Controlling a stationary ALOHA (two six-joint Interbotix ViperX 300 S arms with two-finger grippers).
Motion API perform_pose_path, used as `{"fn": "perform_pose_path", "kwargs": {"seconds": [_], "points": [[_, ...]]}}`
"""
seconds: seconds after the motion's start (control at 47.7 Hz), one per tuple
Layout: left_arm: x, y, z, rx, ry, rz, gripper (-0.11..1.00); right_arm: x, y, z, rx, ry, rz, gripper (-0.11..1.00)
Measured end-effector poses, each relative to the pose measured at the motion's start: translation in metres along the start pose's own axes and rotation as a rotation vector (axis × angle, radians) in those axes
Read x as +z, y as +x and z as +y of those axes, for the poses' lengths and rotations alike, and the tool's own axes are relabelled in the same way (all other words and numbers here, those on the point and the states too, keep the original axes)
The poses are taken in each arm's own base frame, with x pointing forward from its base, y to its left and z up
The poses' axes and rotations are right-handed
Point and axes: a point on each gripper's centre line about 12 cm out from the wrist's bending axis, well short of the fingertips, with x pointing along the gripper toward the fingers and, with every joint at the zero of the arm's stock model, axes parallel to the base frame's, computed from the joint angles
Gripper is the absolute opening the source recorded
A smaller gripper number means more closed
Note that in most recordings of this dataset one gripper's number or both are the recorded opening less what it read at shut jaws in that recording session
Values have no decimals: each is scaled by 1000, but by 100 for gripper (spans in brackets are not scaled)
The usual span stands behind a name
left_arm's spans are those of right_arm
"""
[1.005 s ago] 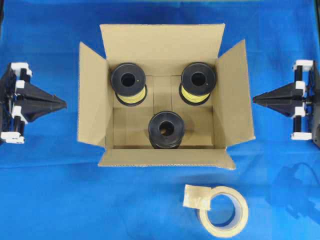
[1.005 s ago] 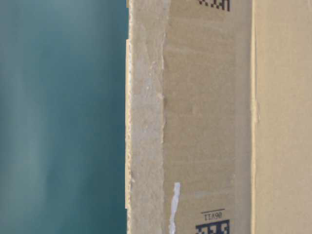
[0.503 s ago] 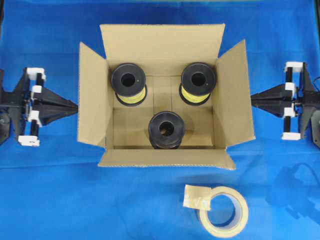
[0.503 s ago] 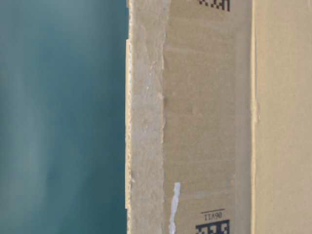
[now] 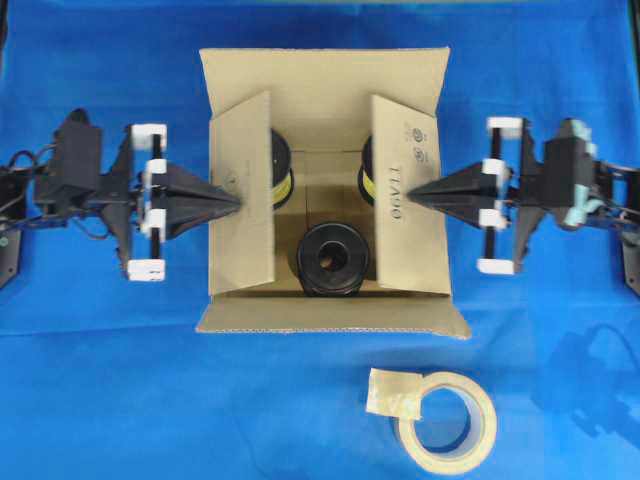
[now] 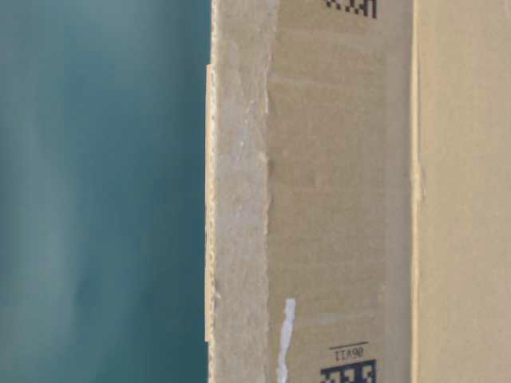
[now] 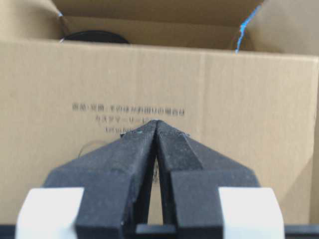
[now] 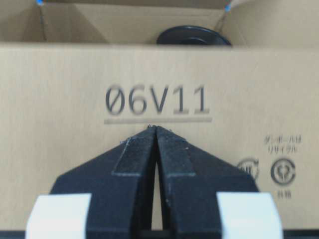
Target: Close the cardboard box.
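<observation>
Blue cloth [image 5: 100, 380] covers the whole work surface, and the cardboard box [image 5: 325, 90] sits at its centre. Its two side flaps are tilted inward over the opening, while the far and near flaps lie folded outward. Three black spools [image 5: 330, 260] stand inside, two partly hidden under the flaps. The left gripper [image 5: 236, 200], fingers pressed together, touches the left flap's outer face; the right gripper [image 5: 415, 196], likewise closed, touches the right flap. A beige tape roll [image 5: 445, 422] lies near the box's front.
</observation>
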Motion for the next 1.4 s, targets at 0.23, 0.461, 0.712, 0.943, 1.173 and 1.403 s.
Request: {"fn": "perform_pose_path", "kwargs": {"seconds": [0.23, 0.461, 0.712, 0.943, 1.173, 1.403], "points": [[-1, 13, 2, 10, -2, 47, 0, 2, 11, 1, 1, -4, 5, 0], [-5, 25, 5, 22, -4, 85, 0, -5, 13, 1, -1, 1, 47, 0], [-21, 39, 6, 28, -17, 163, 0, -18, 19, 0, -6, 8, 109, 0], [-16, 51, 7, 28, -13, 153, 0, -17, 20, 1, -4, 8, 107, 0], [4, 75, 22, 67, 5, 92, 0, -17, 20, 2, -1, 7, 106, 0], [19, 102, 43, 116, 53, 69, 0, -17, 24, 5, 5, 6, 108, 0]]}}
